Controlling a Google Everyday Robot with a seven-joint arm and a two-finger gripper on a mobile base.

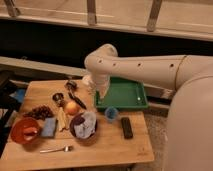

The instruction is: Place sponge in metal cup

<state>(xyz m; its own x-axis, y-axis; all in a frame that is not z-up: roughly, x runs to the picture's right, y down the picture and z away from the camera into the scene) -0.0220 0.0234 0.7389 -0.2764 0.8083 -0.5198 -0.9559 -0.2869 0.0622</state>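
Note:
The blue sponge (49, 127) lies flat on the wooden table (100, 150) at the front left, between a red bowl (25, 131) and a banana (62, 119). The small metal cup (58, 97) stands at the back left of the table, beside an orange (72, 107). My gripper (101, 93) hangs at the end of the white arm, above the left edge of the green tray (125, 95). It is well to the right of the metal cup and far behind the sponge. Nothing shows in it.
Around the sponge are dark grapes (41, 112), a brown bowl with a cloth (83, 125) and a fork (56, 149). A blue cup (111, 114) and a black remote (127, 127) lie in front of the tray. A second metal piece (71, 85) sits at the back.

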